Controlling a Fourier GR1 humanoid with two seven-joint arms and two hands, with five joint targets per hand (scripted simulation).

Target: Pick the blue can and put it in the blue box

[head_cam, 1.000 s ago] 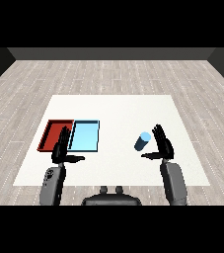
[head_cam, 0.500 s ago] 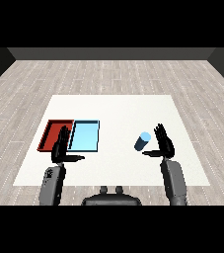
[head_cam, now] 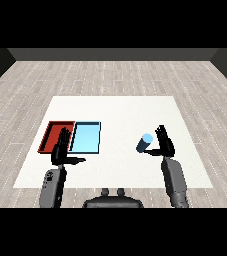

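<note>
You see red tray (head_cam: 51,131) on white table (head_cam: 120,112), left side, long edge touching light-blue neighbour. Tray interior partly hidden, near end. Grey wood-plank floor (head_cam: 115,75) all round table; dark wall (head_cam: 113,54) at far end.

White table (head_cam: 115,107) on grey wood-plank floor (head_cam: 110,75) — dark wall (head_cam: 113,54) band behind

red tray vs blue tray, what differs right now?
Colour: the red tray is red, the light blue tray pale blue. Position: the red tray lies on the outer left, the light blue tray on the inner side, nearer the blue can. Occlusion: the left hand overlaps the red tray's near right corner in the head view; the light blue tray shows almost whole. Shared: both are shallow rectangles, side by side, with nothing visible inside.
</note>
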